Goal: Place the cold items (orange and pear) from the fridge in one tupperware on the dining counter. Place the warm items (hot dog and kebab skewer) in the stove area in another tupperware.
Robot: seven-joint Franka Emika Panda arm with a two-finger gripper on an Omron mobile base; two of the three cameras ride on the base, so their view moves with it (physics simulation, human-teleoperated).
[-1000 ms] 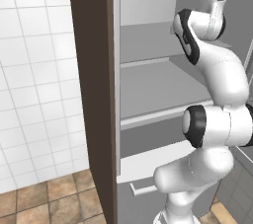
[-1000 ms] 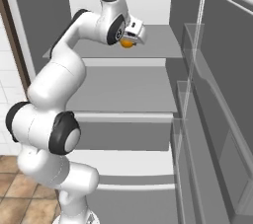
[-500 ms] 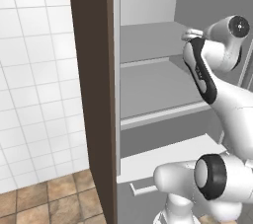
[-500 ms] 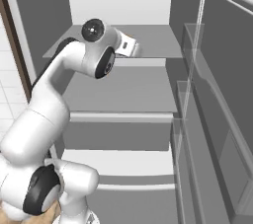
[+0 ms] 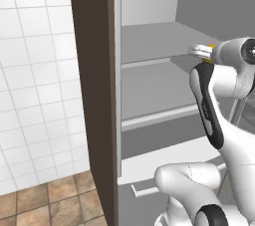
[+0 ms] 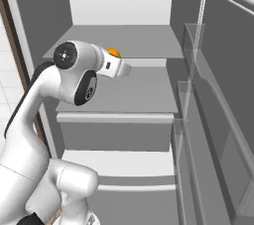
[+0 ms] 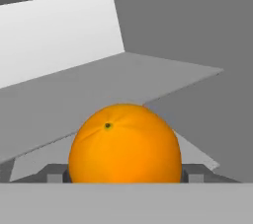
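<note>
A round orange [image 7: 124,146] sits between my gripper's [image 7: 125,174] dark fingertips [image 7: 55,173], and the jaws are shut on its sides. From the right base view the orange [image 6: 114,52] peeks out above the white hand, and my gripper [image 6: 123,68] hovers in front of the fridge's middle shelf [image 6: 119,105]. In the left base view the gripper [image 5: 198,51] is level with the upper shelf's front edge, with a sliver of orange [image 5: 210,47] showing. The pear, hot dog, kebab skewer and tupperware are out of view.
The fridge stands open, with bare grey shelves [image 5: 149,41]. Its door [image 6: 223,95] with clear bins swings out on the right. A brown cabinet side [image 5: 92,95] and a white tiled wall [image 5: 35,80] lie to the left, above a tiled floor [image 5: 45,200].
The arm has folded back and the hand has come slightly lower and out from the shelf, still carrying the orange.
</note>
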